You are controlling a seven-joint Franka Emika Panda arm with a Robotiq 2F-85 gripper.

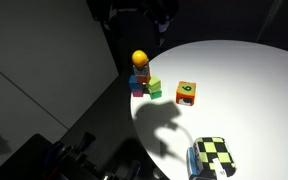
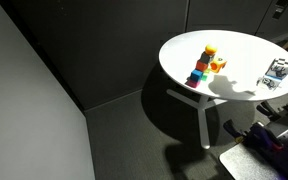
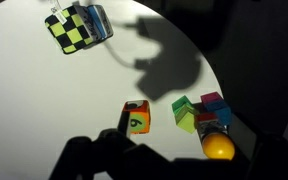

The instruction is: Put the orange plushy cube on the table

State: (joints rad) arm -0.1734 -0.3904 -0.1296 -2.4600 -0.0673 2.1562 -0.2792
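Note:
The orange plushy cube (image 1: 186, 93) lies on the round white table (image 1: 249, 85), its green face with the black numeral turned up. In the wrist view the cube (image 3: 136, 118) sits just above my gripper (image 3: 172, 165), which shows only as dark finger shapes along the bottom edge. The fingers look spread apart with nothing between them. The cube is free of the gripper. The cube also shows small in an exterior view (image 2: 218, 66).
A stack of coloured blocks topped by a yellow ball (image 1: 141, 72) stands near the table edge, also in the wrist view (image 3: 210, 120). A yellow-and-black checkered cube (image 1: 214, 157) lies apart on the table (image 3: 76, 25). The surroundings are dark floor and walls.

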